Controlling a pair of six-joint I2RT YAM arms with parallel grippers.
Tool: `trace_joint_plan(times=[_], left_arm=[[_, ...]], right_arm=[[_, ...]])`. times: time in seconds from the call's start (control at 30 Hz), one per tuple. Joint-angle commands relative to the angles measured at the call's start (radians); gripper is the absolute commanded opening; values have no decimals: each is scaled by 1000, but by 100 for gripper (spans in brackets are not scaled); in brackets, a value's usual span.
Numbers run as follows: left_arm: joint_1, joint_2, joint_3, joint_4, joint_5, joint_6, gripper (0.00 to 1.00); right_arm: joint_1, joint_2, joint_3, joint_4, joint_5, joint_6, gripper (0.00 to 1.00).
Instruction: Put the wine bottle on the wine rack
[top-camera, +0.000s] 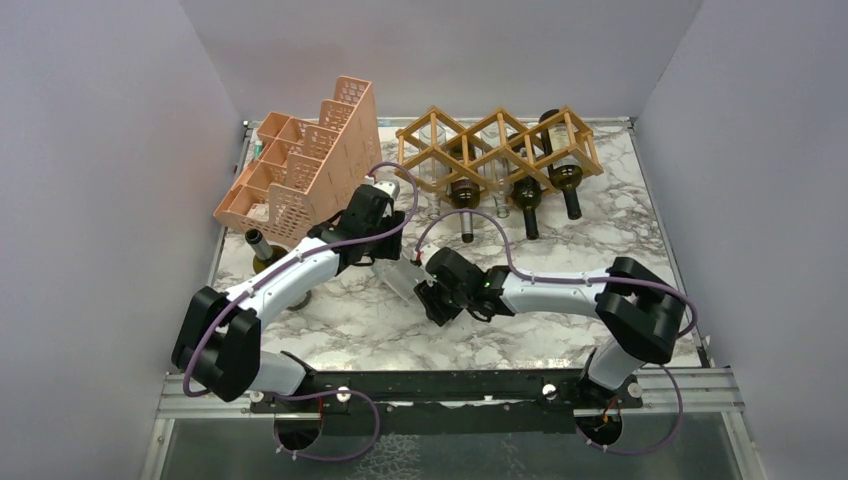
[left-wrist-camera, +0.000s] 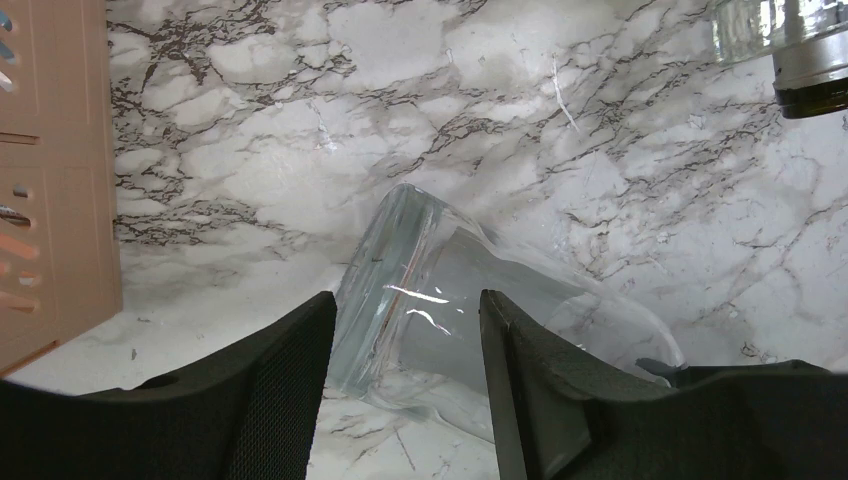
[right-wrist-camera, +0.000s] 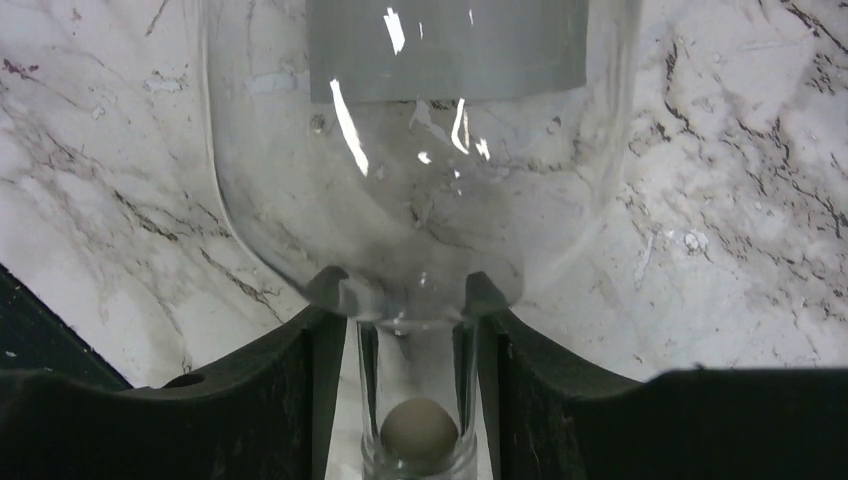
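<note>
Right gripper (right-wrist-camera: 405, 300) open around bottle (right-wrist-camera: 400, 180) neck. Left gripper (left-wrist-camera: 407, 300) fingers parted, empty, bottle base just beyond tips.

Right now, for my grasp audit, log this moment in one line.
right gripper: open around clear bottle neck | left gripper: flanking bottle base, grip unclear | wine rack: holds dark bottles

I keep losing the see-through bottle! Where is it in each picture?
Top view: the clear bottle is in the middle, where the two arms meet.
Left wrist view: low in the middle, its bottom end behind the left hand.
Right wrist view: fills the upper middle, its neck inside the right hand.
Shared landmark: the marble table shows in all three.
</note>
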Motion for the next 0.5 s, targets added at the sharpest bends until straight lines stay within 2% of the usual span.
trace_joint_plan(times=[0.0,0.23,0.33,0.47], left_arm=[[-2,23,-21,-41,37,1,57],[-2,31,-26,-42,53,5,53],[-2,35,-25,-42,66,9,52],[-2,33,-16,-36,87,16,51]], right_arm=[[-1,47,48,20,22,-16,52],[-2,91,60,49,54,4,51],[-2,100,41,92,79,8,46],[-2,110,25,132,75,-3,44]])
